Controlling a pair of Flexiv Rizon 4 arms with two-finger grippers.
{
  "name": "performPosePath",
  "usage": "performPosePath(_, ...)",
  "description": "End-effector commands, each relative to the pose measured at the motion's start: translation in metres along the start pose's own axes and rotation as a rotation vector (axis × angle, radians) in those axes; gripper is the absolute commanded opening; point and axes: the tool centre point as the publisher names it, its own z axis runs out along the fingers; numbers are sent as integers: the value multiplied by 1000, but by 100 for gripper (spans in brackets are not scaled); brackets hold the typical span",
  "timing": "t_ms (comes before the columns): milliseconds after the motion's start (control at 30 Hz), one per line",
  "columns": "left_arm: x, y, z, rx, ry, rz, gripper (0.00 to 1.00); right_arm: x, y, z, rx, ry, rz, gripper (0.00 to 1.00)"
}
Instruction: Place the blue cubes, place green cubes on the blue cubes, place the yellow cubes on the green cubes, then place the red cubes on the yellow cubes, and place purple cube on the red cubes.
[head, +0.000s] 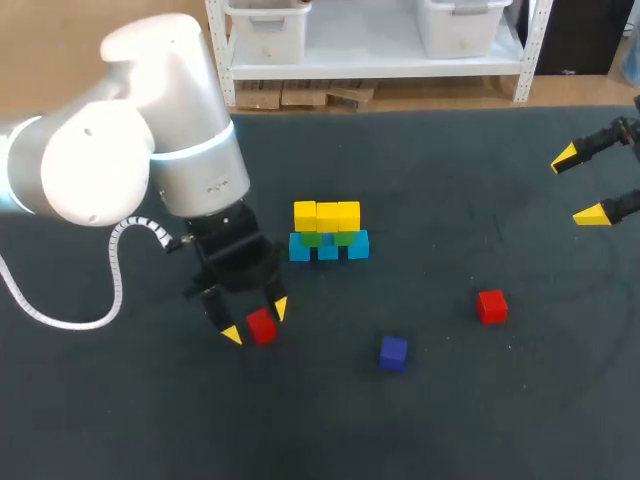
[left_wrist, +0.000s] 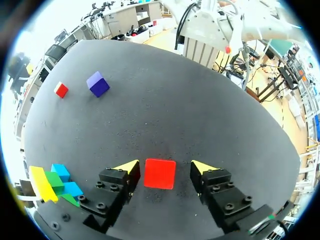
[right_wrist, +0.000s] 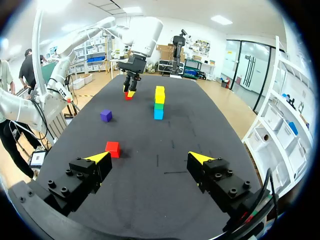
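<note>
A red cube (head: 261, 326) (left_wrist: 160, 173) lies on the dark table between the yellow tips of my left gripper (head: 256, 321) (left_wrist: 165, 169). The jaws are open, with a gap on each side of the cube. Behind it stands the stack (head: 328, 232) (left_wrist: 55, 182) (right_wrist: 159, 102): blue cubes at the base, green cubes on them, yellow cubes on top. A second red cube (head: 491, 306) (left_wrist: 61, 90) (right_wrist: 112, 148) and a purple cube (head: 393, 353) (left_wrist: 98, 84) (right_wrist: 105, 115) lie loose on the table. My right gripper (head: 580, 186) (right_wrist: 150, 159) hangs open and empty at the far right.
The big white left arm (head: 140, 150) leans over the table's left half. The dark table (head: 480, 400) stretches wide around the loose cubes, and its back edge runs well behind the stack.
</note>
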Motion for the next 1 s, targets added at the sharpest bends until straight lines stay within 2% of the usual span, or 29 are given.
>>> performPosePath(33, 2, 2, -1, 7, 5, -5, 48, 0, 0, 0, 1, -1, -1, 100)
performPosePath(200, 2, 2, -1, 7, 4, -7, 47, 0, 0, 0, 1, -1, -1, 100)
performPosePath(233, 1, 2, -1, 8, 3, -7, 39, 0, 0, 0, 1, -1, -1, 100)
performPosePath(300, 1, 3, -1, 11, 6, -10, 34, 0, 0, 0, 1, -1, -1, 100)
performPosePath(333, 1, 3, -1, 6, 4, -11, 26, 0, 0, 0, 1, -1, -1, 100)
performPosePath(367, 1, 3, -2, 4, 3, -14, 13, 0, 0, 0, 1, -1, -1, 100)
performPosePath(400, 1, 4, -2, 5, 4, -15, 5, 0, 0, 0, 1, -1, -1, 100)
performPosePath(433, 1, 4, -2, 5, 4, -15, 0, 0, 0, 0, 1, -1, -1, 100)
performPosePath(600, -1, 6, -5, 0, 7, -26, 0, 0, 0, 0, 1, -1, -1, 100)
performPosePath(767, -7, 11, -25, -16, 33, -47, 0, 0, 0, 0, 1, -1, -1, 100)
performPosePath(867, -8, 16, -40, -23, 34, -115, 0, 0, 0, 0, 1, -1, -1, 100)
performPosePath(1000, -8, 25, -65, -52, 40, -250, 0, 0, 0, 0, 1, -1, -1, 100)
